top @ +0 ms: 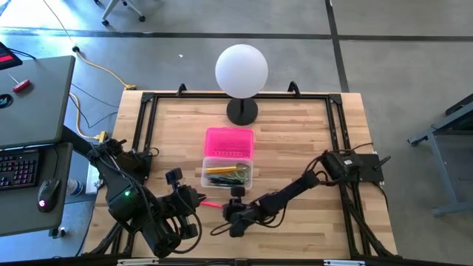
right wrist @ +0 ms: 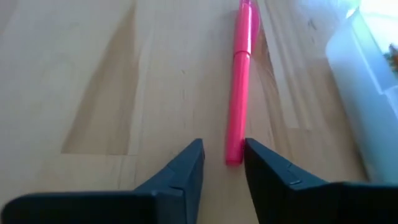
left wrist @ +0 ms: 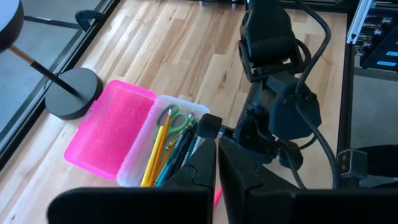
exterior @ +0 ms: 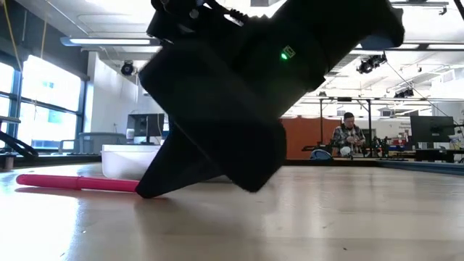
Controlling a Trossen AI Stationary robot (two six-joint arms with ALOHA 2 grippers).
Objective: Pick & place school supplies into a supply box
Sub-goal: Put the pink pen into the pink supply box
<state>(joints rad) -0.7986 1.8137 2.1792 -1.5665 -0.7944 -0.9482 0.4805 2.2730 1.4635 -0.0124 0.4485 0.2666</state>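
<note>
Supply box [top: 228, 173], clear plastic with its pink textured lid [top: 229, 142] swung open on the far side, sits mid-table on a light plank table [top: 295, 140] bordered by a black frame; a white globe lamp [top: 241, 71] on a round black base stands at the far edge, and the planks right of the box are bare. Pencils and green-handled scissors [top: 238, 174] lie inside. Both arms crowd the near edge, with a pink pen [top: 211, 205] between them. Low view: the pen [exterior: 76, 183] lies flat on the smooth wood, one end hidden behind a dark arm that fills most of the picture; the box wall shows behind it, and a seated person [exterior: 348, 139] is far off in the workshop. Left wrist view: left gripper [left wrist: 216, 168] clenched, holding nothing, just near of the box [left wrist: 163, 147]. Right wrist view: right gripper [right wrist: 222, 163] released, its tips flanking the pen's [right wrist: 239, 84] near end without closing on it.
</note>
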